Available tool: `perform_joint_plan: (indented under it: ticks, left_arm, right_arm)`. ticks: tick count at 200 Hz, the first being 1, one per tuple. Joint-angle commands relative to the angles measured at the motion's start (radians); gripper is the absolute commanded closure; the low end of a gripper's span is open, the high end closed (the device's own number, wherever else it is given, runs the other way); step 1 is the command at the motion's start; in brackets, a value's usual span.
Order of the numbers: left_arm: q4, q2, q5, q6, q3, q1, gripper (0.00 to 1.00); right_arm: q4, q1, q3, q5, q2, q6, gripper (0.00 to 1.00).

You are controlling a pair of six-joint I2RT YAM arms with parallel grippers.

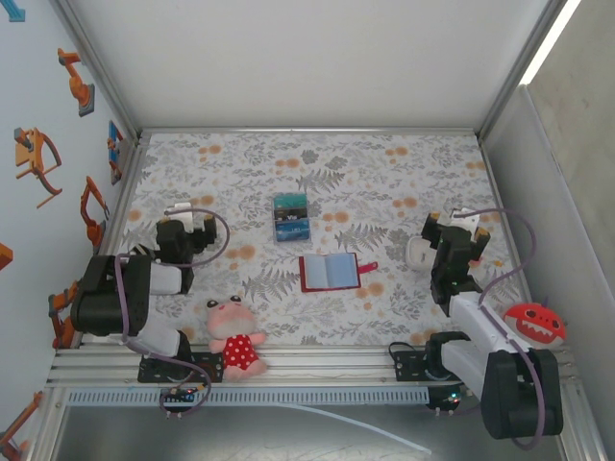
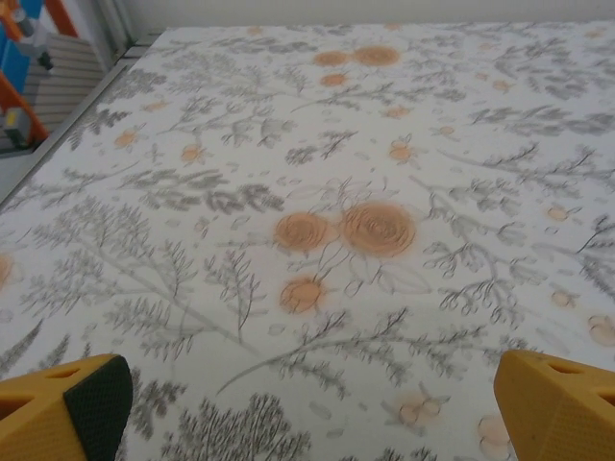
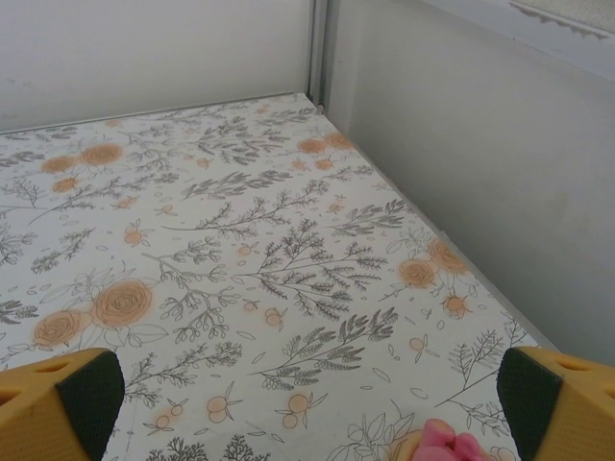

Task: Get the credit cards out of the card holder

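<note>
card holder (image 1: 330, 272) open mid-frame; credit cards (image 1: 291, 218) stacked outside it, up-left; left gripper (image 1: 192, 220) and right gripper (image 1: 454, 223) released.

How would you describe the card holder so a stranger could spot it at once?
Start at the middle of the flowered table. Nearer than the blue-teal stack lies the card holder, open like a book. Unlike the red-dressed plush toy, it is flat, with a side tab.

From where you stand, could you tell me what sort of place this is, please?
Probably a robot test cell: black-and-white left arm and black-and-white right arm bolted to an aluminium rail, white enclosure panels, floral-print table cover.
</note>
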Motion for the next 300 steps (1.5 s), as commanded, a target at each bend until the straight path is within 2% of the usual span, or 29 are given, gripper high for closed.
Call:
perform_joint_plan:
  ticks: [1,49,156,184,189,206,300]
  left_arm:
    - [-0.094,-0.012,0.199,-0.038,0.06,0.08,0.03]
    - [-0.087,-0.008,0.209,-0.038,0.058,0.084,0.03]
    - [-0.094,-0.01,0.19,-0.035,0.061,0.075,0.03]
    - [-0.095,-0.009,0.189,-0.035,0.061,0.075,0.03]
    - [-0.095,-0.01,0.188,-0.035,0.061,0.075,0.03]
    - [-0.096,-0.01,0.19,-0.034,0.061,0.075,0.03]
    - [-0.095,-0.01,0.189,-0.036,0.061,0.075,0.03]
  right_arm:
    - [0.098,-0.022,-0.027,-0.028,0.033,0.002,0.0]
    - [0.269,-0.087,-0.035,-0.103,0.207,0.005,0.0]
    - [0.585,-0.126,0.02,-0.32,0.578,-0.022,0.01]
    - [0.474,-0.128,0.077,-0.501,0.574,-0.086,0.01]
    - [0.468,-0.13,0.087,-0.558,0.579,-0.102,0.01]
    - [0.468,-0.154,0.083,-0.634,0.578,-0.103,0.0]
    - [0.474,-0.161,0.081,-0.642,0.58,-0.1,0.01]
